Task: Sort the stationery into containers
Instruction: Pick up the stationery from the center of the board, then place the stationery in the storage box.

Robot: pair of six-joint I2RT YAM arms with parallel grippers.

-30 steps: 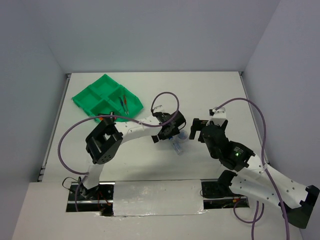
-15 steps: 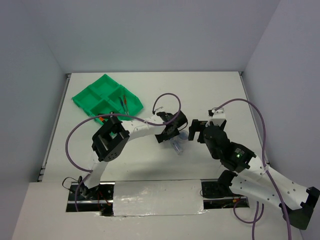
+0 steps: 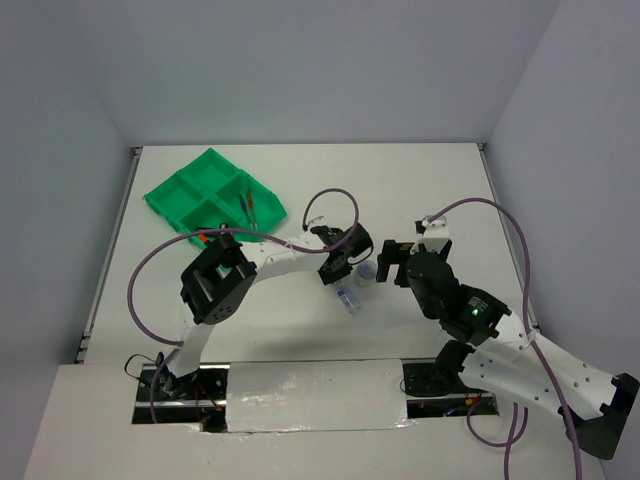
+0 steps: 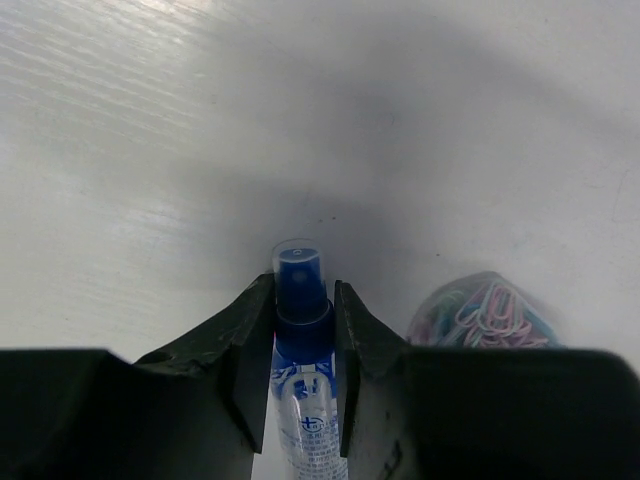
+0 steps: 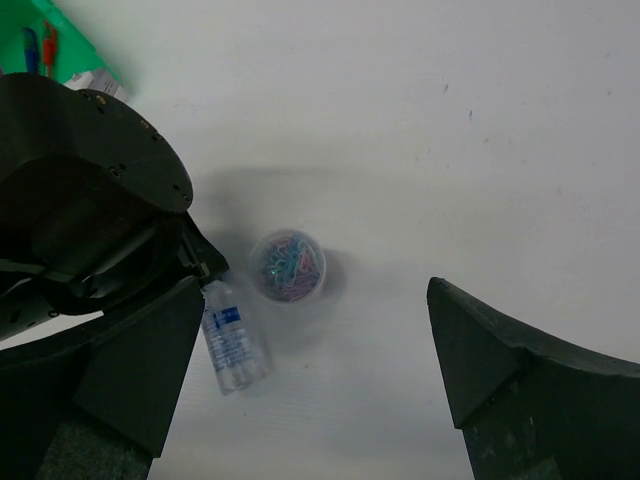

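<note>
Left gripper (image 4: 302, 300) is now pinching the blue-capped clear tube (image 5: 232, 345) by its cap, with fingers pressing on both sides in the wrist view. Versus a second ago in the top view, the tube is sitting slightly nearer and further left, the gripper is settling over its cap end, and the elbow is shifting a little. I'm reading this as the grasp closing out with the lift not yet started: the tube body is lying flat on the surface (image 3: 400, 190) mid-table, just beside the cup of paper clips (image 5: 287, 266) but not touching it. Right gripper (image 3: 388, 262) is hovering spread wide and holding nothing, just right of the cup, and is barely moving across the three top views. For the task, the tube is probably the next item going to the green tray (image 3: 178, 193), which is sitting well apart at the far left. Counting what's showing: one tube, one clip cup, one tray with four compartments, and two pens (image 3: 250, 208) (one red, one blue) lying in the tray's right-hand compartment. Two of the other three compartments are looking bare from above. One orange-tipped thing (image 3: 205, 238) is peeking out in the tray's near compartment, mostly hidden by the left arm, and I can't tell what it is.
</note>
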